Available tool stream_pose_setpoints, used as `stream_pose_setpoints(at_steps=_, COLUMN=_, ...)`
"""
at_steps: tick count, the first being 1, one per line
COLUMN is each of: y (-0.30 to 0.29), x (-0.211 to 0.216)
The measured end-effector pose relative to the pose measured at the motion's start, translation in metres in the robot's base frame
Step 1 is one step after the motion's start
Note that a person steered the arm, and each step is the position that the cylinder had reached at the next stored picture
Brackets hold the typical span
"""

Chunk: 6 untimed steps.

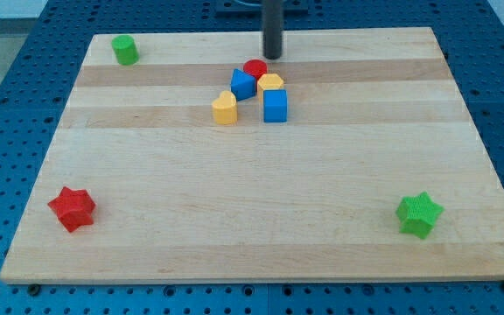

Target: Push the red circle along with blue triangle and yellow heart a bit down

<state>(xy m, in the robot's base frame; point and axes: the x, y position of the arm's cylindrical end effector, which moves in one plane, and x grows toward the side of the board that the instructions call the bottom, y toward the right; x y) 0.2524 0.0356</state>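
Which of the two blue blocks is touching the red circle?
The upper-left one, the blue triangle, sits against the red circle. The blue cube lies lower, below a yellow block. My tip is just above-right of the circle.

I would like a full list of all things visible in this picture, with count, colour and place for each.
red circle: one, red, top of the central cluster
blue triangle: one, blue, cluster's left
yellow block: one, yellow, below-right of the red circle, shape unclear
yellow heart: one, yellow, cluster's lower left
blue cube: one, blue, cluster's lower right
green cylinder: one, green, top left corner
red star: one, red, bottom left
green star: one, green, bottom right
board: one, light wood, on blue pegboard
my tip: one, dark rod, just above-right of the red circle
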Motion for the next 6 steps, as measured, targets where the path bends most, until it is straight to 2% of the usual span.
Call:
stream_pose_setpoints(at_steps=1, y=0.013, x=0.029)
stream_pose_setpoints(at_steps=2, y=-0.015, x=0.049)
stream_pose_setpoints(at_steps=4, y=-0.010, x=0.024)
stream_pose_setpoints(at_steps=5, y=-0.052, x=0.025)
stream_pose_setpoints(at_steps=6, y=-0.060, x=0.029)
